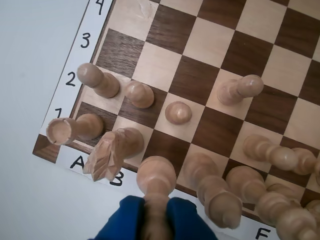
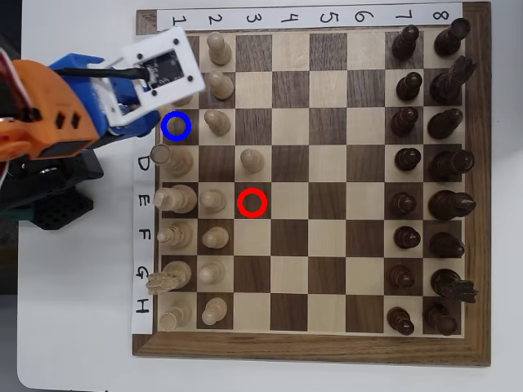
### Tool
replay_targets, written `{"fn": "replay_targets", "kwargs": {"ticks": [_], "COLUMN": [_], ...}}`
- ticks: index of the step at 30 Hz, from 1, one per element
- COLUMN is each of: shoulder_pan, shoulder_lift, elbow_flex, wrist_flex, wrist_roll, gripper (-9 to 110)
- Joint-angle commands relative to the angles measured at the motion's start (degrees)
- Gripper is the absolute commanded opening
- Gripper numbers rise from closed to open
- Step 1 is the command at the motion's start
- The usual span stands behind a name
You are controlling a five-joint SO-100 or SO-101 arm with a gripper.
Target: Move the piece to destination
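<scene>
The blue claw (image 1: 156, 220) is clamped on the piece (image 1: 156, 175), a pale cream bishop-like figure whose slim body runs upright between the fingers in the wrist view. It hangs at the board's (image 2: 310, 347) row-1 edge, near the A corner. The piece's starting place, the blue-ringed square, lies just beside the claw, below the wrist housing in the overhead view.

Pale cream wooden chess pieces (image 2: 252, 159): sixteen across both views. Dark brown wooden chess pieces (image 2: 406, 158): sixteen. Blue ring (image 2: 176, 126): one. Red ring (image 2: 252, 202): one. Chequered wooden board (image 2: 310, 347): one.
</scene>
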Motion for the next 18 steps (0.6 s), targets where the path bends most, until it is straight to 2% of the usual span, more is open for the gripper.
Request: {"fn": "replay_targets", "kwargs": {"ticks": [1,18], "shoulder_pan": [1.6,2.9], "shoulder_lift": [-1.0,-5.9], "elbow_flex": [3.4,8.4], "wrist_flex": [-6.8,-13.7], "wrist_roll": [24.3,23.7], "gripper": [0,0]}}
